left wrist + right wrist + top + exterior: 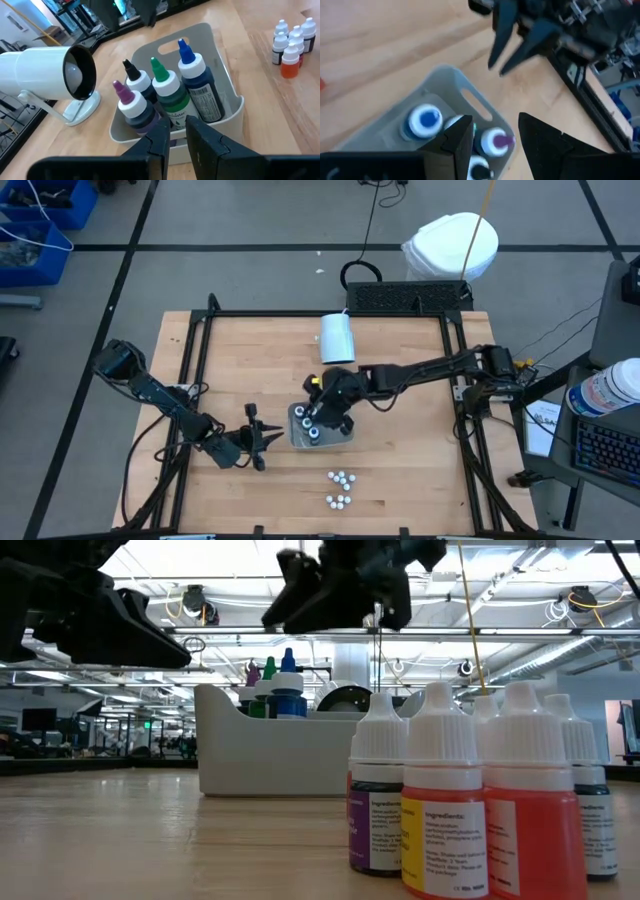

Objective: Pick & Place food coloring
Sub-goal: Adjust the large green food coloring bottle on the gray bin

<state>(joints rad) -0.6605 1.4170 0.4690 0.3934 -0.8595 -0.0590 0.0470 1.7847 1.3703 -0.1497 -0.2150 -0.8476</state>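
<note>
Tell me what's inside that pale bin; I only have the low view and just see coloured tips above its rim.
Observer: Four bottles stand in the bin, with blue, green, purple and black tips.
Operator: Which gripper is over it?
Observer: The right gripper, open and empty, directly above the bottles.
Operator: And the left one?
Observer: The left gripper hangs beside the bin, pointing at it, holding nothing.

The yellow bottle's label (443,840) reads "Ingredients".
</note>
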